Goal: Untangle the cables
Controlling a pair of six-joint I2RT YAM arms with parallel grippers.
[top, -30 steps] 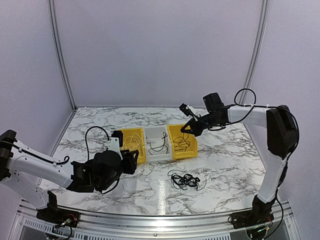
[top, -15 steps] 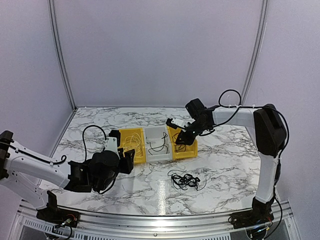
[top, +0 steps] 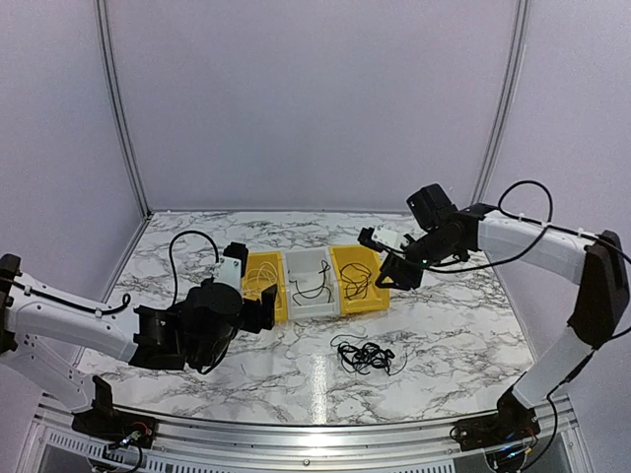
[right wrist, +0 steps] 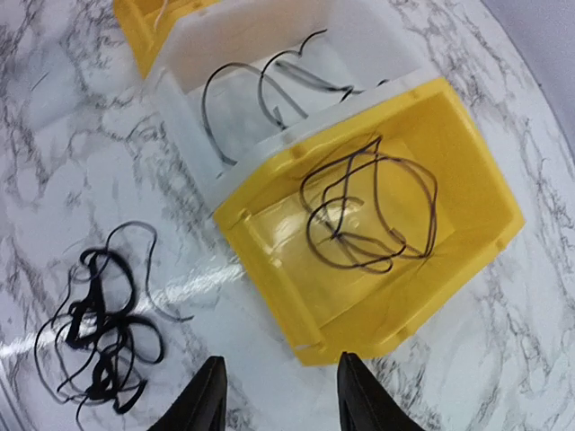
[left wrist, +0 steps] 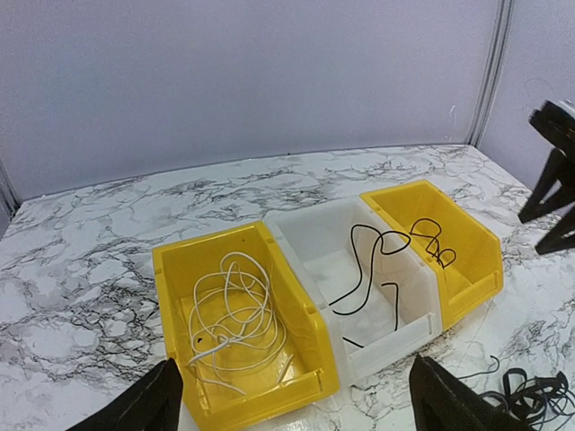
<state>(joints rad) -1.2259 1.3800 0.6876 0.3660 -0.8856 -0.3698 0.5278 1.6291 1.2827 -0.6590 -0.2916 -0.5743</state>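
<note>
Cables, thin and flexible: black tangled heap (top: 365,356) loose on the white marble-patterned tabletop (top: 444,325), lower centre of the top view, below a row of three plastic bins. Pale whitish cord (left wrist: 235,319) coiled in the left-hand yellow bin (left wrist: 269,400); black cord (left wrist: 364,269) in the translucent white middle bin (left wrist: 395,337); looped black cord (right wrist: 368,211) in the right-hand yellow bin (right wrist: 467,171). Left gripper (left wrist: 296,366) spread wide, empty, facing the bins. Right gripper (right wrist: 280,361) parted, empty, just beside the right-hand yellow bin, centre right of the top view.
</note>
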